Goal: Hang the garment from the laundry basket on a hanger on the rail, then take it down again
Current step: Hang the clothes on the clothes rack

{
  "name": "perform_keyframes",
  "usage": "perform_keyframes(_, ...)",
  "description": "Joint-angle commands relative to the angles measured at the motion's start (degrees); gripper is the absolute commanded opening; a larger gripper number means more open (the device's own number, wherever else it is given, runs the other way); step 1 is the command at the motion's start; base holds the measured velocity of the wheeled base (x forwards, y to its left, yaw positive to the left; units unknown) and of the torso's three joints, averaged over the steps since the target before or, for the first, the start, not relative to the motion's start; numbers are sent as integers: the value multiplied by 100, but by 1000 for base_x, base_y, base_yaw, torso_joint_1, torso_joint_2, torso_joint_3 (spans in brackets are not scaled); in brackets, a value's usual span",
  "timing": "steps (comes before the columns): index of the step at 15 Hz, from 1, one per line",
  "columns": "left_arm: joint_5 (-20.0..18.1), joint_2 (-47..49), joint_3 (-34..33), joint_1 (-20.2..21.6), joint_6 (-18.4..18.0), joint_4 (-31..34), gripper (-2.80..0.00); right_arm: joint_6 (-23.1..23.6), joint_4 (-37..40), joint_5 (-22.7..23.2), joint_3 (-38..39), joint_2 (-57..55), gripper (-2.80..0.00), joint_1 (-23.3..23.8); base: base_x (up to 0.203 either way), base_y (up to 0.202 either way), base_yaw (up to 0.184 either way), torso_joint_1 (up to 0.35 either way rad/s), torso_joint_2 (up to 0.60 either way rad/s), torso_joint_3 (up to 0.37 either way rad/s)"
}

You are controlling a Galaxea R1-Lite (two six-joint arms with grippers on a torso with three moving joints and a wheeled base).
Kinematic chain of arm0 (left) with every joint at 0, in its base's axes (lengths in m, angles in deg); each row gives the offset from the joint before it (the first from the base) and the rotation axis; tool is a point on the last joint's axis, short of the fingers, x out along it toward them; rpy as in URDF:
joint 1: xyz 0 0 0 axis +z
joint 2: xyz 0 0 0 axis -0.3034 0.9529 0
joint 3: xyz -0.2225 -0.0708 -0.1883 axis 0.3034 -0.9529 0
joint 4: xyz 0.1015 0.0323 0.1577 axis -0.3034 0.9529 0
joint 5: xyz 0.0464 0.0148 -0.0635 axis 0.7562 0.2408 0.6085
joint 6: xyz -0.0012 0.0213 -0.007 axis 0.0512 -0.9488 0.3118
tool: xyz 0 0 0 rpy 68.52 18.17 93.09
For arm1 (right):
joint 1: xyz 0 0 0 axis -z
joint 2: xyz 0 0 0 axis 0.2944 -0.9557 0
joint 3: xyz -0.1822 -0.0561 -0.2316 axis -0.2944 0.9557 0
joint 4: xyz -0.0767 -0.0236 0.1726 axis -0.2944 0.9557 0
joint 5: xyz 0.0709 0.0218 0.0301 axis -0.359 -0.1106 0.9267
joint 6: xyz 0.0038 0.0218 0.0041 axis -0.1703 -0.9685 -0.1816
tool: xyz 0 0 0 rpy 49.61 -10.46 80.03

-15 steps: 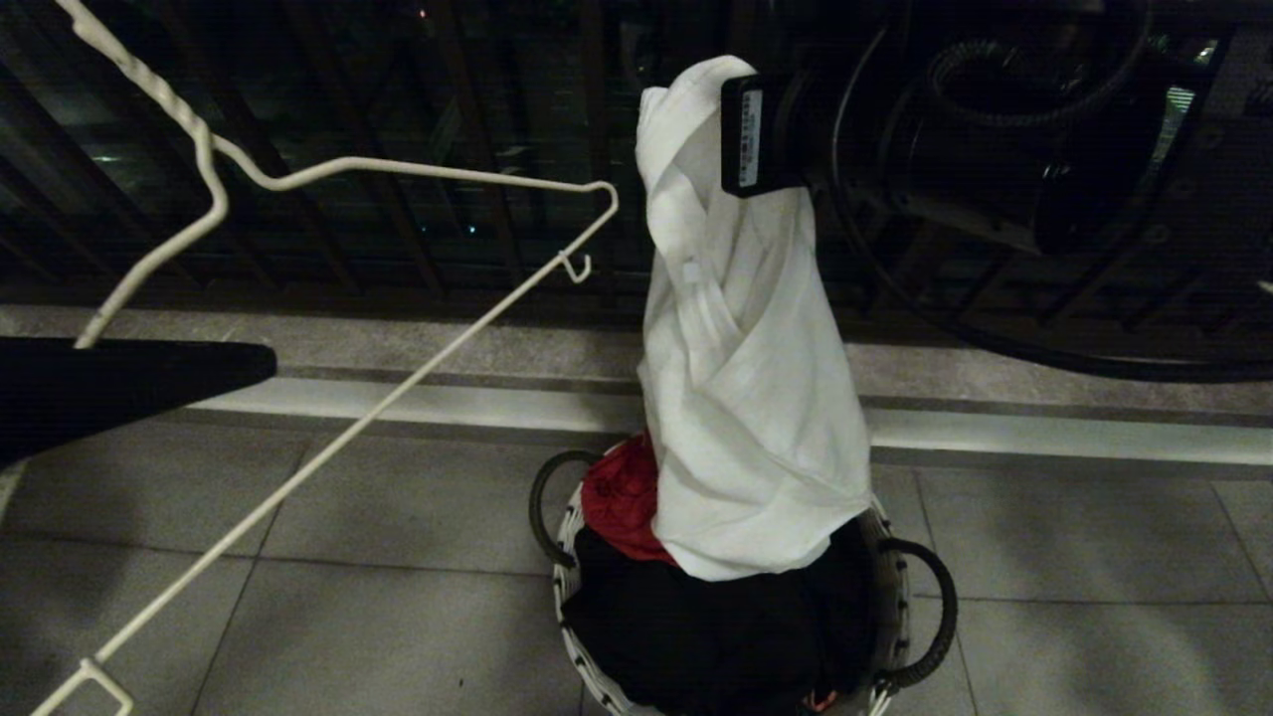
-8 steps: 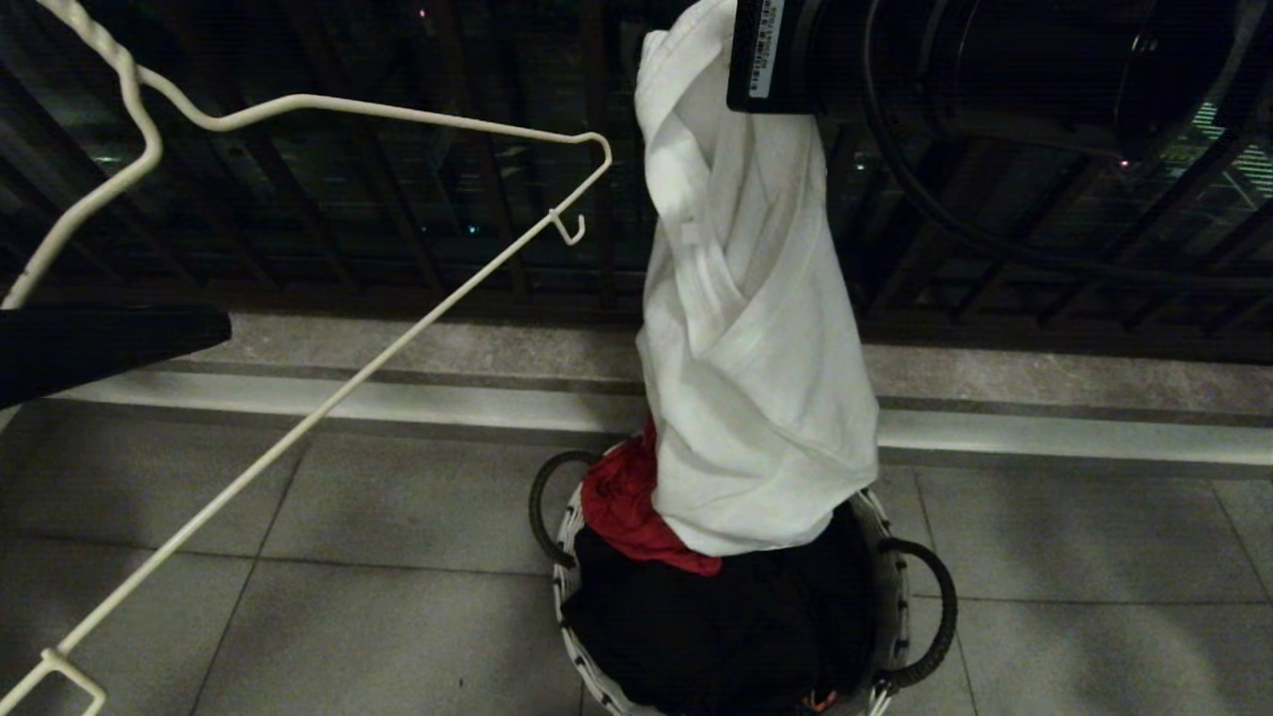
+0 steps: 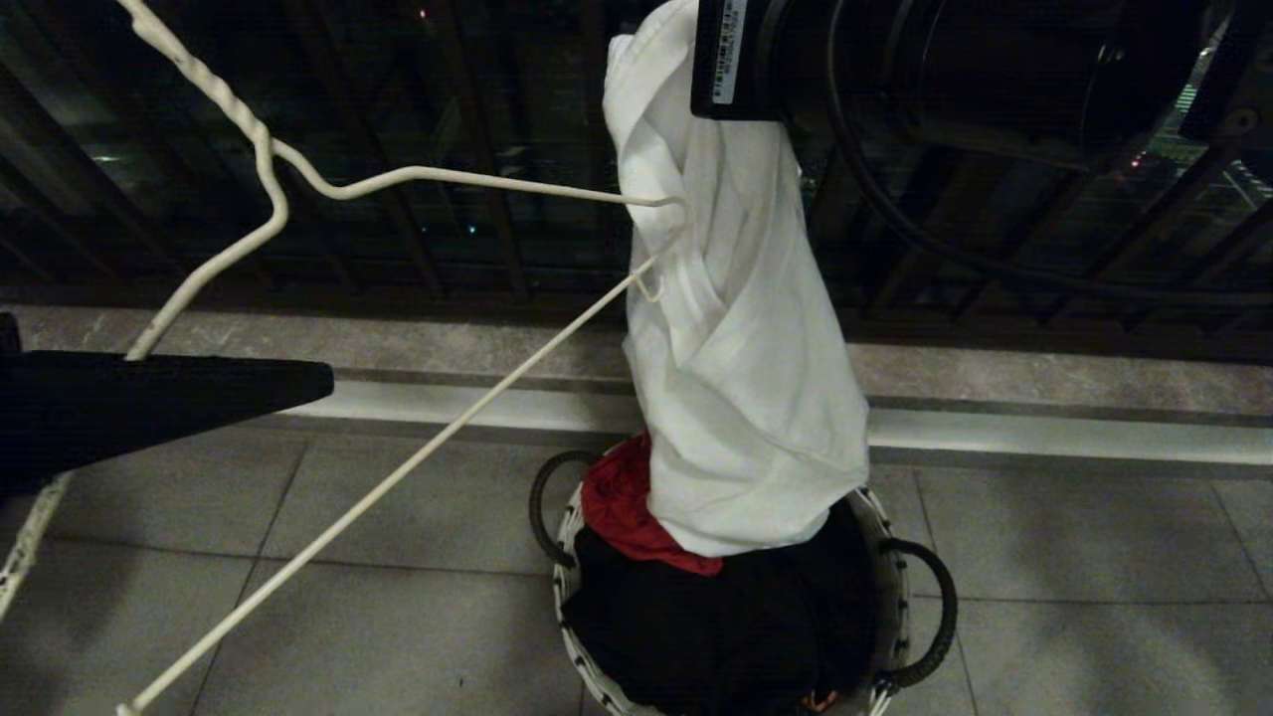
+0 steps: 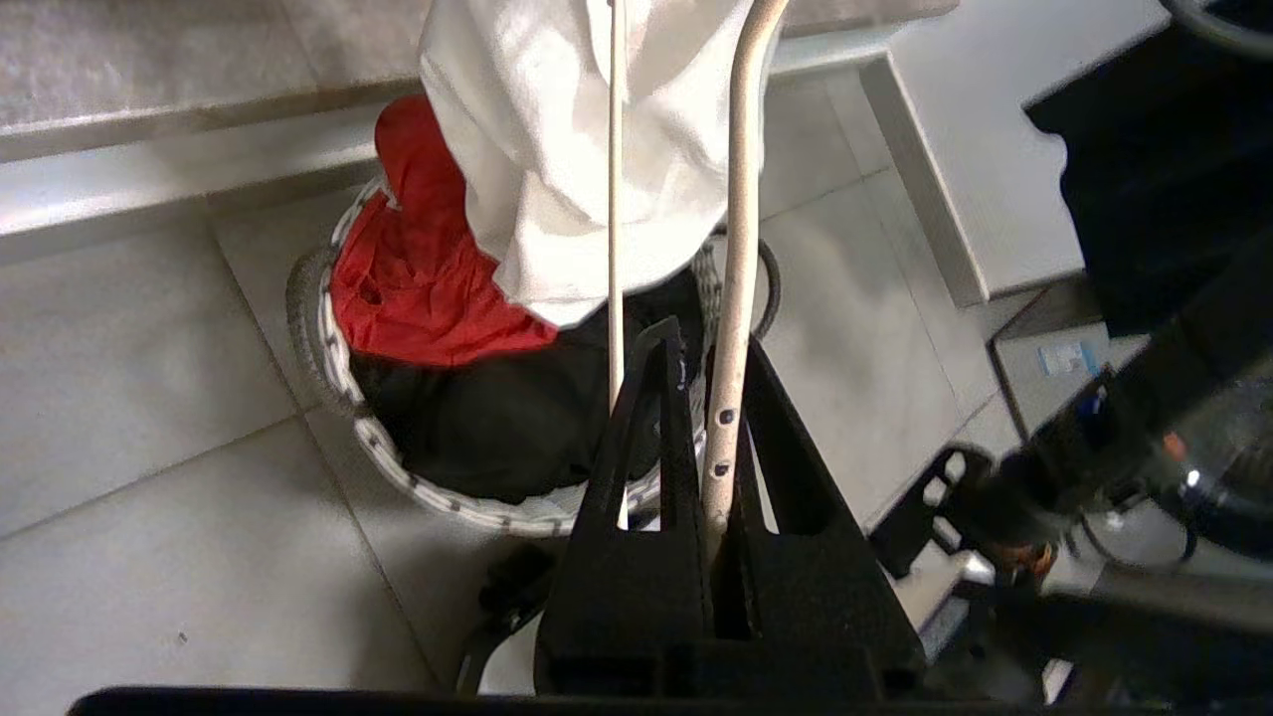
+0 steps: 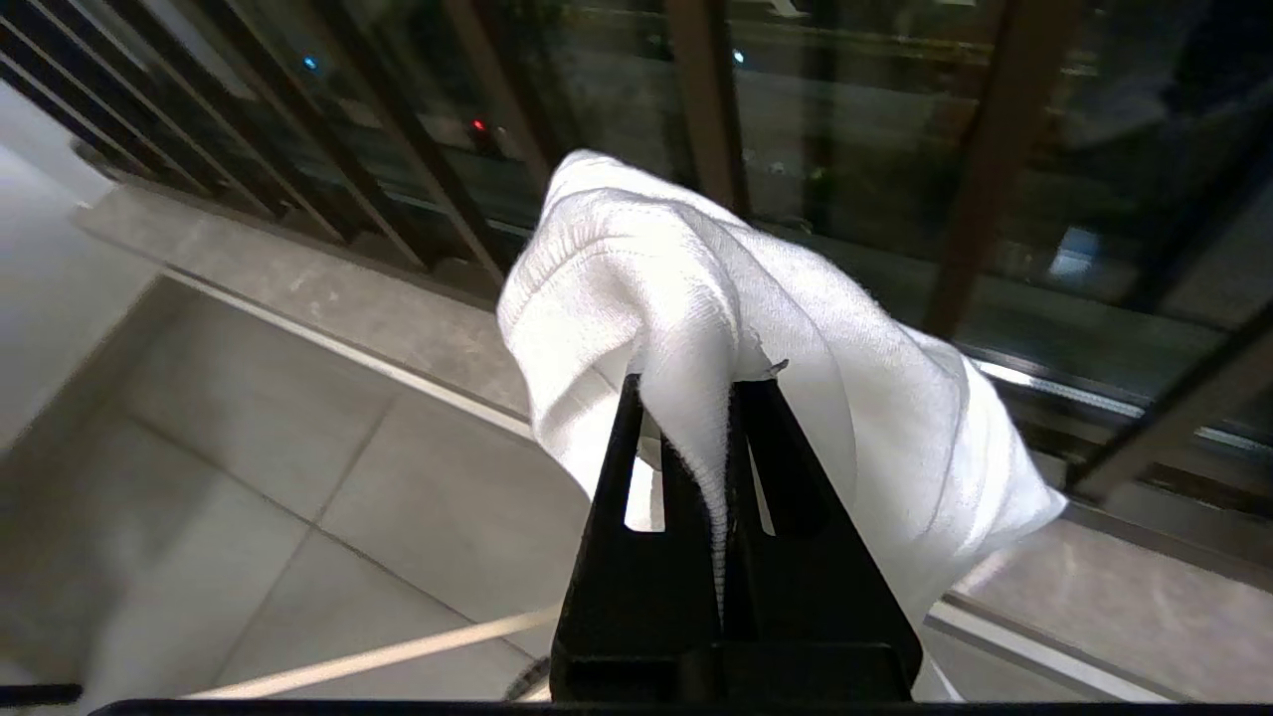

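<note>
Garment (image 3: 736, 378) hangs from the raised right jaws' clamp; left jaws grip the hanger (image 3: 418, 179) beside it.

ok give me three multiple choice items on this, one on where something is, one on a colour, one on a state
1. Where does the hanger's shoulder end sit?
A. against the hanging garment
B. inside the basket
C. flat on the floor

2. What colour is the cloth beside the garment in the basket?
A. yellow
B. red
C. green

3. How is the right gripper?
A. open and empty
B. shut on the hanger
C. shut on the garment

Answers: 1 A, the head view shows the wire end meeting the white fabric. 2 B, red cloth shows at the rim. 3 C, the right wrist view shows fabric pinched between the fingers; the left gripper holds the hanger.
</note>
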Motion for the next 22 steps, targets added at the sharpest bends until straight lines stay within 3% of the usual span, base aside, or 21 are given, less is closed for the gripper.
perform_keyframes(1, 52, 247, -176, -1, 189, -615, -280, 0, -12, -12, 20, -18, -280, -89, 0, 0, 0, 0, 0, 0)
perform_keyframes(3, 172, 413, -360, 4, 277, -1018, -280, -9, -17, -26, 45, -2, -280, -175, 0, 0, 0, 0, 0, 0)
perform_keyframes(5, 668, 511, -324, -3, 272, -1042, -280, 0, -17, -56, 49, 2, -280, -197, 0, 0, 0, 0, 0, 0)
perform_keyframes(10, 1127, 703, -236, -4, 325, -1209, -280, 0, -17, -56, 128, 11, -280, -278, 0, 0, 0, 0, 0, 0)
perform_keyframes(13, 1185, 749, -290, 2, 621, -1739, -280, -9, -24, -48, 207, 2, -280, -350, 0, 0, 0, 0, 0, 0)
perform_keyframes(16, 1192, 698, -258, -16, 851, -1855, -280, 0, -33, -48, 195, -80, -280, -403, 0, 0, 0, 0, 0, 0)
perform_keyframes(22, 1176, 527, -360, -580, 962, -1825, -280, 213, -281, -65, 155, -332, -280, -401, 0, 0, 0, 0, 0, 0)
